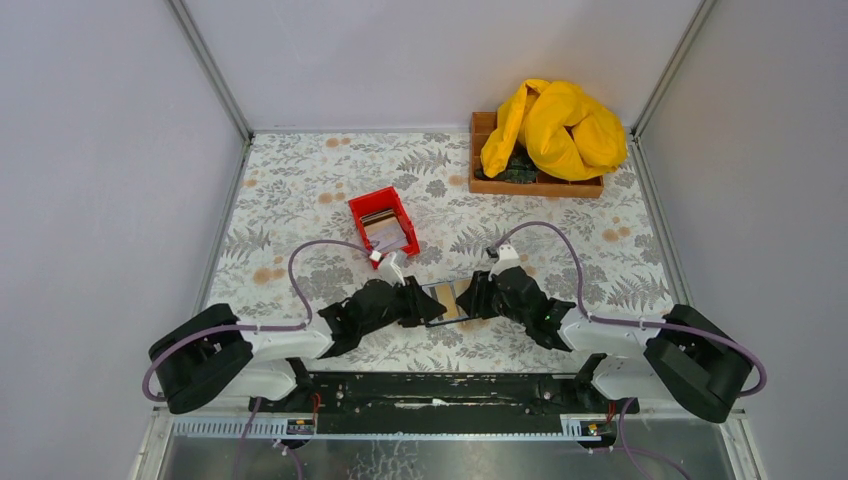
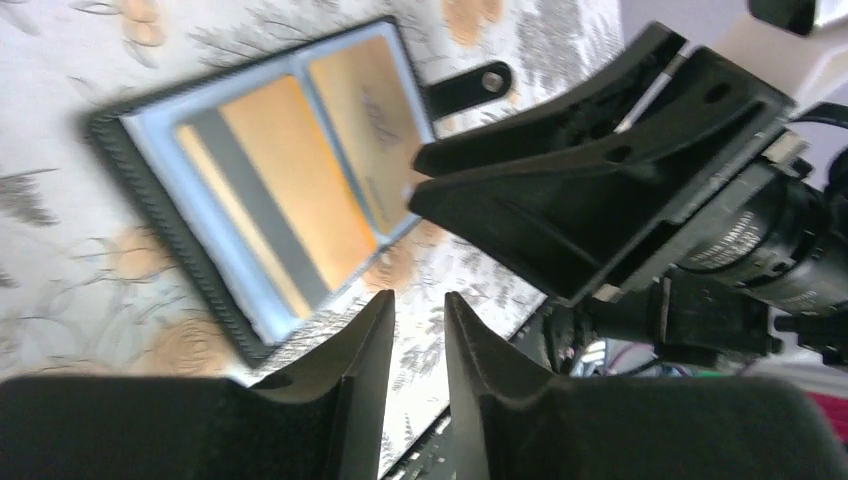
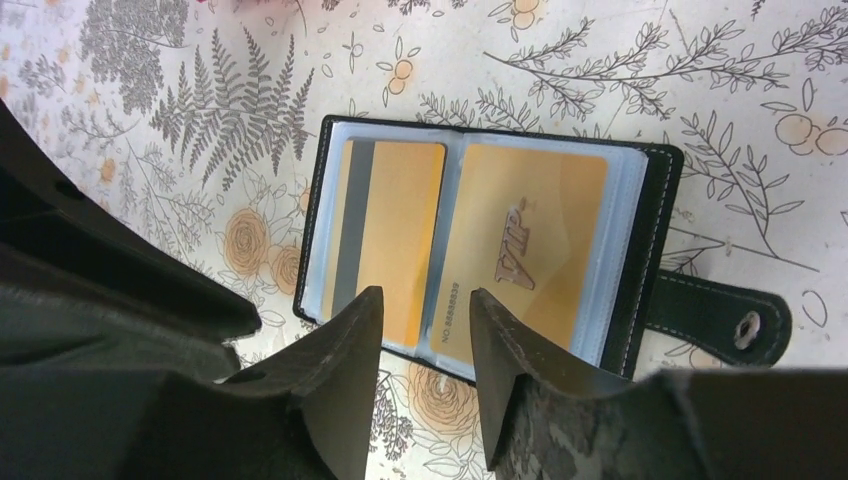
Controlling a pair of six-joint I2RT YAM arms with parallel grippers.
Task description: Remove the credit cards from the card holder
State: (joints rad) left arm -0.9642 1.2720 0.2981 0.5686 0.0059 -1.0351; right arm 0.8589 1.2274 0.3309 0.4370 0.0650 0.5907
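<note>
A robot lab cell: plain grey walls (image 1: 100, 150) on aluminium rails (image 1: 213, 75) enclose a floral-clothed table (image 1: 300, 180).

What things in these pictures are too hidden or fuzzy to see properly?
Top view: the left gripper and right gripper cover most of the holder.
Top view: cards in the red bin are too small to tell apart.
Top view: the yellow cloth hides what is in the tray.
Left wrist: blur makes the gold card's writing unreadable.
Right wrist: anything behind the gold cards is hidden by them.
</note>
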